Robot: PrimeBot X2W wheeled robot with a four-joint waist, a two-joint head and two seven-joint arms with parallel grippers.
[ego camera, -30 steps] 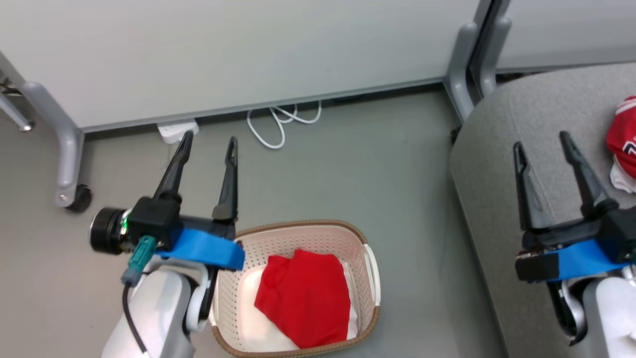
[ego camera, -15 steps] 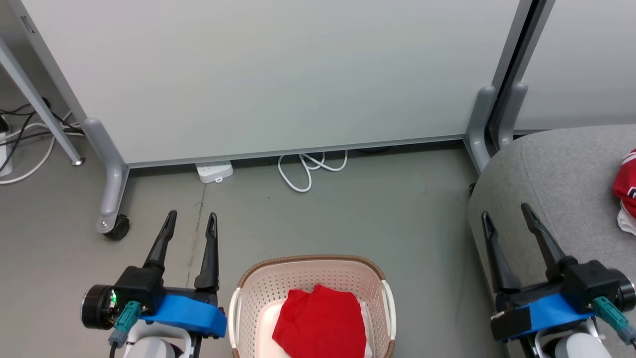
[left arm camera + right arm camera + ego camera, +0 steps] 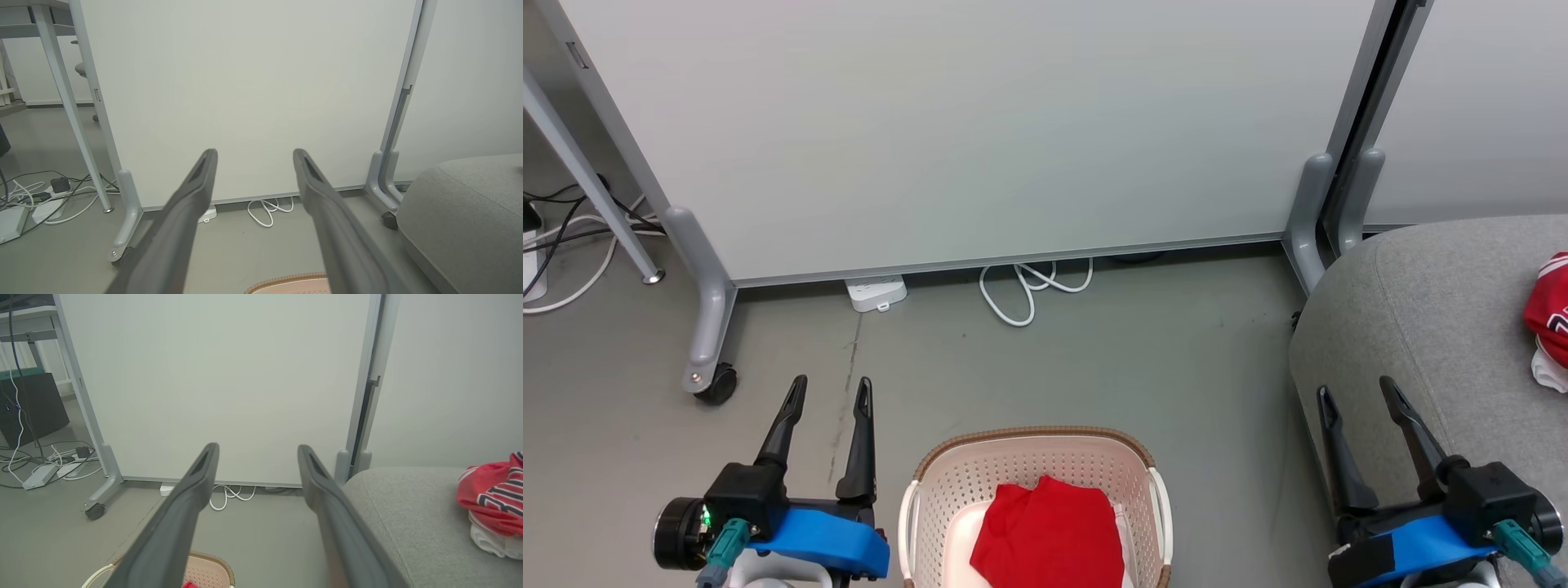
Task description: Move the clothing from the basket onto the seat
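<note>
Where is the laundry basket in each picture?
Head view: basket, bottom middle.
Left wrist view: basket rim peeking at the bottom edge, just right of middle.
Right wrist view: basket, bottom edge, left of middle.
Shared landmark: looped white cable under the panel.

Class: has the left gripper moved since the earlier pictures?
Yes. Against the power strip, the left gripper has drawn back toward the robot, clear of the basket.
</note>
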